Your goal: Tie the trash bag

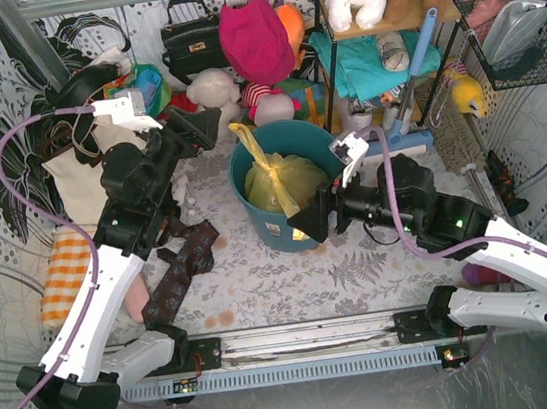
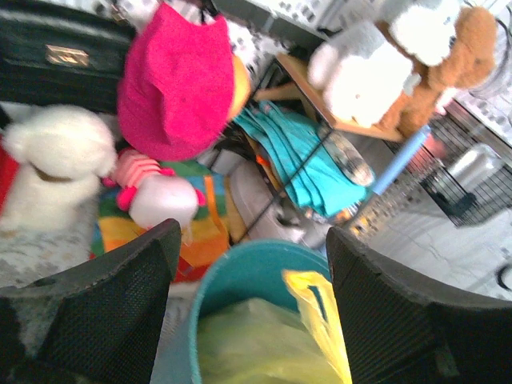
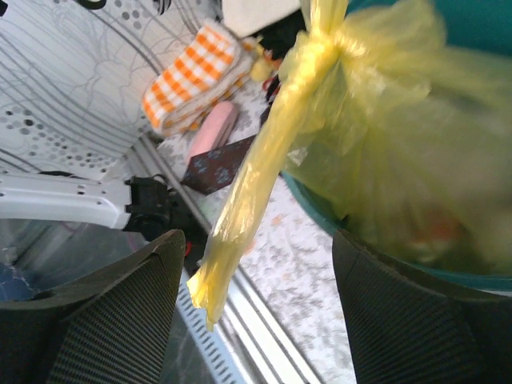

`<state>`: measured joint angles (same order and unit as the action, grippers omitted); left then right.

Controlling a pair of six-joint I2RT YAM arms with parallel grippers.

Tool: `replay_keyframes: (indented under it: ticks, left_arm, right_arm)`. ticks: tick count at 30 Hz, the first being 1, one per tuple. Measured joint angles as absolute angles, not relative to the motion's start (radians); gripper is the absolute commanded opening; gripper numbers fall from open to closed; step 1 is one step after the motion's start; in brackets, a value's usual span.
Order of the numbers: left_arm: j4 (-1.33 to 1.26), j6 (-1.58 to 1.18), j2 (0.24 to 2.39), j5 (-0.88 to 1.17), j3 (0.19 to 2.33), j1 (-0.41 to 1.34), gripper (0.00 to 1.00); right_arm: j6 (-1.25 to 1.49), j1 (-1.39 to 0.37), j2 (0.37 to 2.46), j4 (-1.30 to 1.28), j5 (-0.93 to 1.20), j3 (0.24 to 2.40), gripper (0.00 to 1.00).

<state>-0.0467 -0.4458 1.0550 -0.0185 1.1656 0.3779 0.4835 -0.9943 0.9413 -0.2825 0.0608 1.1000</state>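
From the top view, the trash bag [image 1: 286, 185] sits inside the teal bin [image 1: 261, 224] at the middle of the desk [image 1: 264, 288]. Its mouth is gathered in, and one twisted yellow tail [image 1: 245, 140] stands up over the bin's left rim. The left fingers [image 1: 205, 128] hover just left of that tail, and the right fingers [image 1: 309, 226] sit low against the bin's near wall. Neither pair looks closed on plastic here.

In the left wrist view, the left fingers stand apart with nothing between them. Below them lie the bin's rim and the bag's yellow crown, with a strip of plastic rising on the right. They are near the bag but apart from it.

In the right wrist view, the right fingers are also spread and grip nothing. A cinched spot that looks like a knot [image 3: 320, 42] shows near the top, and a long loose strand [image 3: 240, 208] hangs from it down across the gap. Whether the strand actually lies between the fingers or only in front of them cannot be told.

That strand is probably the main hazard. If the right arm pulls away while it drapes over a finger, it could drag the bag, tilt the light bin or tug the knot. The knot also looks like a single turn in slick film, so it may slip loose without a second pull.
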Motion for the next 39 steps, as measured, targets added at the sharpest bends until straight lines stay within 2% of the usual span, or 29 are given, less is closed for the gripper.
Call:
replay_keyframes:
  ticks: [8, 13, 18, 26, 39]
  left_arm:
    - [0.098, -0.697, 1.16, 0.207, 1.268, 0.378, 0.85]
    - [0.115, -0.854, 1.223, 0.338, 1.247, 0.379, 0.85]
    - [0.13, -0.926, 1.219, 0.403, 1.21, 0.379, 0.84]
    - [0.12, -0.97, 1.181, 0.453, 1.192, 0.394, 0.77]
    - [0.099, -0.974, 1.2, 0.479, 1.166, 0.407, 0.55]
  right_arm:
    - [0.232, -0.994, 0.874, -0.308, -0.059, 1.168, 0.8]
    - [0.128, -0.994, 0.836, -0.308, -0.103, 1.168, 0.98]
    - [0.04, -0.994, 0.832, -0.306, -0.134, 1.166, 0.99]
    - [0.073, -0.994, 0.859, -0.249, -0.17, 1.14, 0.9]
    - [0.598, -0.994, 1.029, -0.285, -0.159, 1.178, 0.65]
